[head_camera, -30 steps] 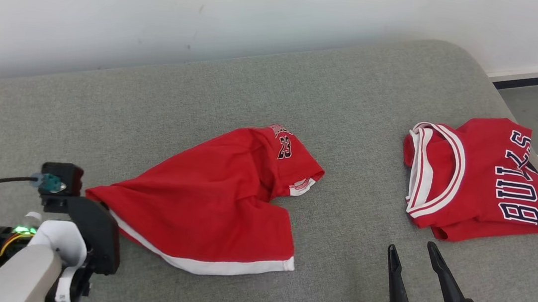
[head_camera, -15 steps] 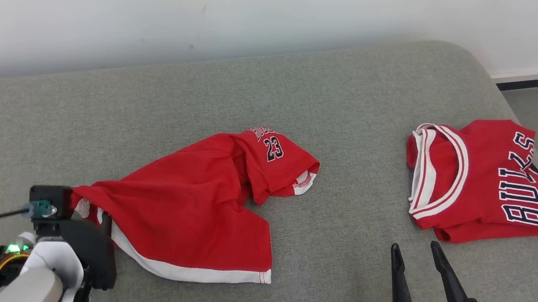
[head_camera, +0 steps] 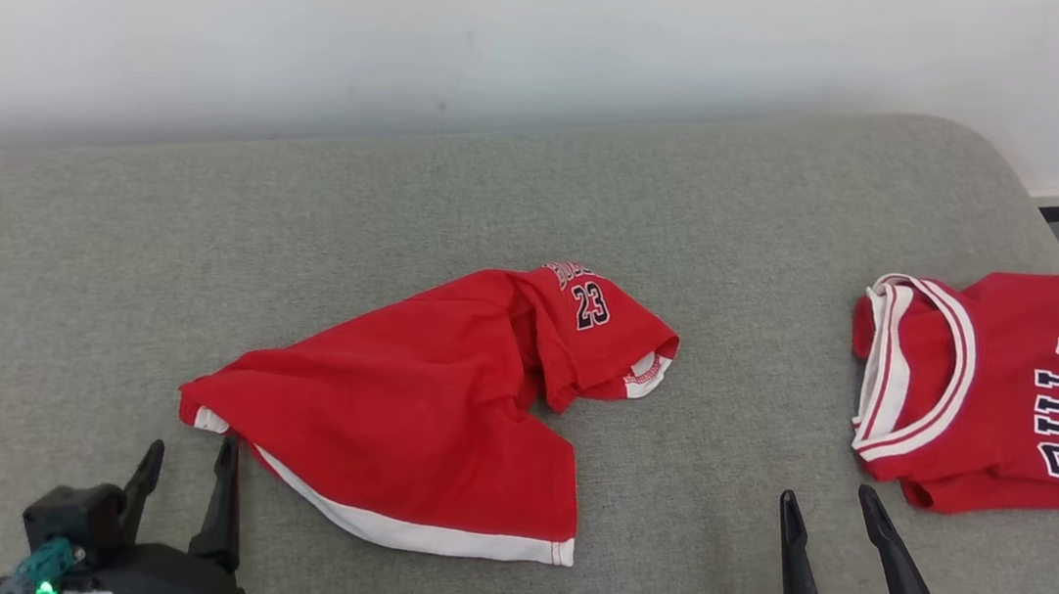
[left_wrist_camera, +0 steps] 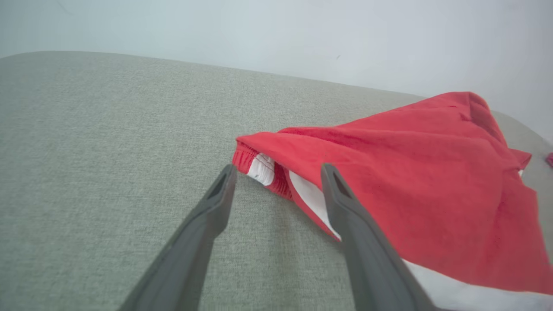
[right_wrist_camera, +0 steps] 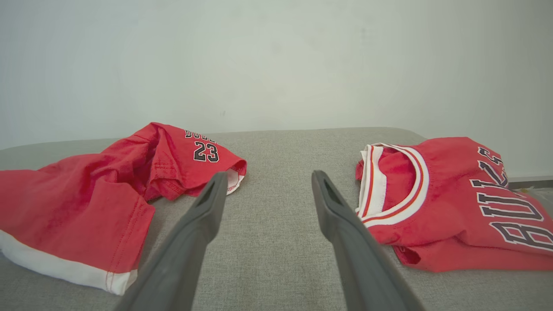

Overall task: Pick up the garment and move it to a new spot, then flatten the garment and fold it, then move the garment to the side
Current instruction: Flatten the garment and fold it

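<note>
Red shorts marked "23" lie rumpled mid grey cushion; "BULLS" jersey folded at right. White wall behind. Left end effector spread beside the waistband; right end effector spread, empty.

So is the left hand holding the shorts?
No, the left hand is open, and the shorts lie loose on the couch by its tips.

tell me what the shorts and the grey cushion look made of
Shorts: soft matte fabric, likely a cotton or polyester knit; it creases, drapes, shows stitched hems. Cushion: grey woven upholstery, matte; a coarse flecked weave shows up close.
</note>
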{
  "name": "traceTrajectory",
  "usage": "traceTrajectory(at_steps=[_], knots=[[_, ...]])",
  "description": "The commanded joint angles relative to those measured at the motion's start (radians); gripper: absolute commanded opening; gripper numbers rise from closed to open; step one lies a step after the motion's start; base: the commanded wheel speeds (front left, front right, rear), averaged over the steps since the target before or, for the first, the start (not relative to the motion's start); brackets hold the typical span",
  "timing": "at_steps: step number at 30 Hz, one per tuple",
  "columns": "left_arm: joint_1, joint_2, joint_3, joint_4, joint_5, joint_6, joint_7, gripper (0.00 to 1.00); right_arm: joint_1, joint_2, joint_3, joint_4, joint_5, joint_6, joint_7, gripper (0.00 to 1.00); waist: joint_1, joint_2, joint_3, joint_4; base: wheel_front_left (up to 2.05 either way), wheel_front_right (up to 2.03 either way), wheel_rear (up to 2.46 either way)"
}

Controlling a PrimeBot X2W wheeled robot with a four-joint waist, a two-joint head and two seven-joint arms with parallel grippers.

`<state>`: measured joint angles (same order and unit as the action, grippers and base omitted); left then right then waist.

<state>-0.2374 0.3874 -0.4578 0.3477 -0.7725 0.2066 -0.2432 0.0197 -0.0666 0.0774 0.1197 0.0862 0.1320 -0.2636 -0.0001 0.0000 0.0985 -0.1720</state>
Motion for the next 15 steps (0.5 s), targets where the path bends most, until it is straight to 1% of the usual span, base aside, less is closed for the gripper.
traceTrajectory(at_steps=[1,2,4,6,9,10,11,15], knots=[[0.028,-0.011,0.017,-0.016,0.020,-0.007,-0.014,1.00,0.003,-0.006,0.001,0.002,-0.005,-0.003,-0.001,1.00,0.0001,0.0000,-0.016,0.018,0.00,0.00,0.00],[0.046,-0.020,0.037,-0.029,0.027,-0.015,-0.021,1.00,0.004,-0.007,0.002,0.004,-0.004,-0.003,-0.001,1.00,0.0001,0.0000,-0.020,0.021,0.00,0.00,0.00],[0.074,-0.049,0.112,-0.092,0.079,-0.038,-0.022,1.00,0.006,-0.010,0.001,0.003,-0.002,-0.003,-0.001,1.00,0.0001,0.0000,-0.025,0.030,0.00,0.00,0.00],[0.135,-0.090,0.183,-0.152,0.150,-0.070,-0.021,1.00,0.011,-0.011,0.000,0.003,0.000,-0.003,-0.001,1.00,0.0001,0.0000,-0.031,0.036,0.00,0.00,0.00],[0.213,-0.159,0.290,-0.235,0.254,-0.131,-0.021,1.00,0.017,-0.013,0.003,0.003,0.001,-0.003,-0.001,1.00,0.0001,0.0000,-0.039,0.041,0.00,0.00,0.00],[0.241,-0.185,0.318,-0.252,0.288,-0.153,-0.021,1.00,0.021,-0.014,0.002,0.004,0.001,-0.003,-0.001,1.00,0.0001,0.0000,-0.043,0.043,0.00,0.00,0.00],[0.241,-0.185,0.318,-0.252,0.288,-0.153,-0.021,1.00,0.021,-0.014,0.002,0.004,0.001,-0.003,-0.001,1.00,0.0001,0.0000,-0.043,0.043,0.00,0.00,0.00],[0.331,-0.264,0.422,-0.300,0.405,-0.243,-0.022,1.00,0.023,-0.018,0.009,0.007,0.006,-0.003,-0.001,1.00,0.0001,0.0000,-0.051,0.047,0.00,0.00,0.00]])
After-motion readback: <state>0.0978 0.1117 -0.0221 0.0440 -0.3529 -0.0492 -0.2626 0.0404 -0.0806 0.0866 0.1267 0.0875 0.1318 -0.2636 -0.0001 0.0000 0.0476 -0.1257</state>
